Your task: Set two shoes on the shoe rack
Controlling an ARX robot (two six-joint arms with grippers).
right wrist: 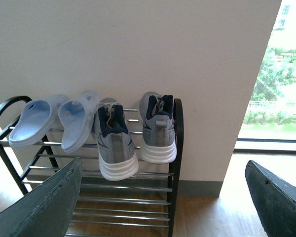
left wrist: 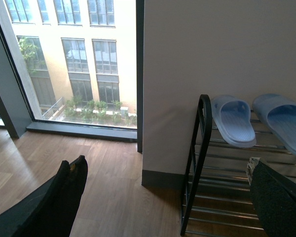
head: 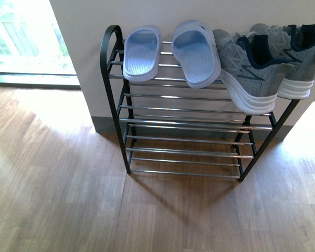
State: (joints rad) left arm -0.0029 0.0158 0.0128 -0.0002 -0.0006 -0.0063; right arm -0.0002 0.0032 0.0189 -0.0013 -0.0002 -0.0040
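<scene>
Two sneakers, two slides on rack top; both end effectors apart, empty.

No text, label, brand name, number or sign can be read in any view. The grey sneakers carry dark stripe markings on their sides, but no letters show. The pale blue slides and the shoe rack bear no legible marking either.

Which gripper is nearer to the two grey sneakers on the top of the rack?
Right. The right gripper faces the grey sneakers directly; the left gripper sits by the rack's opposite end, beside the slides.
</scene>
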